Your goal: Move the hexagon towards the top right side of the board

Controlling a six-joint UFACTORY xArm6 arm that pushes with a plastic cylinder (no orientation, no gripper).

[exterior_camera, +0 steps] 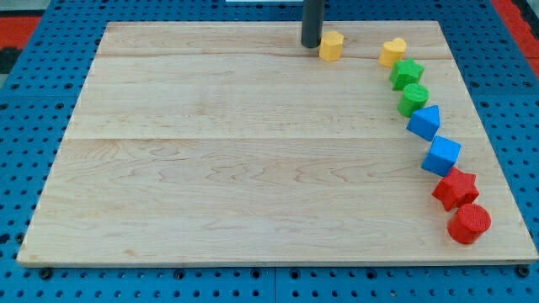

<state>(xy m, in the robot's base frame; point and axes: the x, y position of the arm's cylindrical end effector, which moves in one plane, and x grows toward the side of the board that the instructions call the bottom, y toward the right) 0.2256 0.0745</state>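
While my tip (311,45) rests just left of the yellow hexagon (332,45), seemingly touching it and grasping nothing, the hexagon sits at the board's (210,168) far edge, right of centre; judging by this, the push rightward is partly done, with the yellow heart (392,52) ahead; no writing is legible.

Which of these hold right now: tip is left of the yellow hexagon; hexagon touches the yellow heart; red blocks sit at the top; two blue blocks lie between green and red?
1. My tip is just to the view's left of the yellow hexagon. True.
2. The hexagon touches the yellow heart. False: bare board separates them.
3. The red star and red cylinder sit at the top. False: lower right.
4. The blue triangle and blue cube lie between greens and reds. True.
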